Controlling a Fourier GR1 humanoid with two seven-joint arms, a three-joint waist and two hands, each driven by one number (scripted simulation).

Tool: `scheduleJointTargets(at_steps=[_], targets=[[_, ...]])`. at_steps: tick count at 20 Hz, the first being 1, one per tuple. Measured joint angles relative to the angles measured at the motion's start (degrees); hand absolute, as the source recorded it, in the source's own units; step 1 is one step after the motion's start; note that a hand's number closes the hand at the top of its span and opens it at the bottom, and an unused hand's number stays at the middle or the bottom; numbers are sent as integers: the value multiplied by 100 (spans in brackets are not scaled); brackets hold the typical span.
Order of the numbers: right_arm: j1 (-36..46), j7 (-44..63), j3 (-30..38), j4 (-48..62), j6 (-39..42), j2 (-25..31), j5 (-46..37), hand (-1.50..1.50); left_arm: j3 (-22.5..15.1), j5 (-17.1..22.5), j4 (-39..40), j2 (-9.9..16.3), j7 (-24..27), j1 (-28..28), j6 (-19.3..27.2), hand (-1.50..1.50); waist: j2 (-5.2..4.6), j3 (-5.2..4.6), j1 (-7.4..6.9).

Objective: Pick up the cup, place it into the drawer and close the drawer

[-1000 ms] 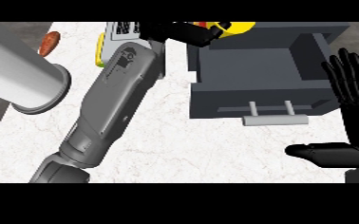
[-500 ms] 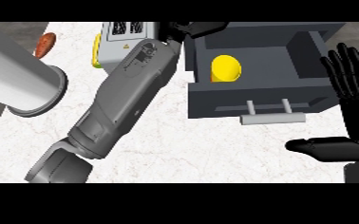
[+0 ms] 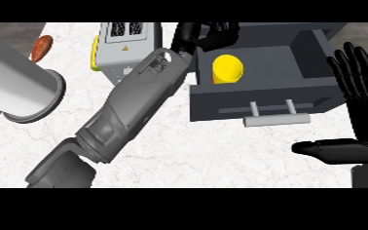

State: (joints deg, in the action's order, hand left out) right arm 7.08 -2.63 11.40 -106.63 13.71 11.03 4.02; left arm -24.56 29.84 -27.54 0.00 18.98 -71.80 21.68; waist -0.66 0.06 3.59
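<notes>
Yellow cup (image 3: 227,68) sat inside the open dark grey drawer (image 3: 316,85), near its left wall, approx. level w/ the front panel's top edge. Drawer handle (image 3: 277,119) projected toward the viewer. Left hand (image 3: 205,34) was positioned above the drawer's back-left corner, fingers curled, holding nothing; cup lay just below it, apart. Left forearm (image 3: 133,105) crossed the white marble counter (image 3: 201,158) diagonally. Right hand (image 3: 348,78) rested at the view's right edge, fingers straight and spread, thumb extended below. Grey cylinder (image 3: 25,95) at left; grey-yellow appliance (image 3: 126,44) behind the forearm.
</notes>
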Motion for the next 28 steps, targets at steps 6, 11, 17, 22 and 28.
scheduleJointTargets(at_steps=[6,11,17,22,28], targets=[[-25,-43,-36,-4,101,15,49,-150,-665,192,233,1,-225,-42,106,-150,-31,2,120],[70,-11,-68,-8,77,3,31,-150,-1231,209,288,1,-364,31,410,-150,-42,1,156],[68,20,-102,-45,229,-91,375,-150,-1442,469,-27,1,-100,45,779,-150,-36,1,134],[-100,143,-155,-260,595,-61,863,150,-1241,747,-233,0,260,-42,799,-150,-5,-2,37],[-383,167,-175,-615,1067,424,665,150,-929,874,-350,16,322,-130,758,-150,46,-4,-161]])
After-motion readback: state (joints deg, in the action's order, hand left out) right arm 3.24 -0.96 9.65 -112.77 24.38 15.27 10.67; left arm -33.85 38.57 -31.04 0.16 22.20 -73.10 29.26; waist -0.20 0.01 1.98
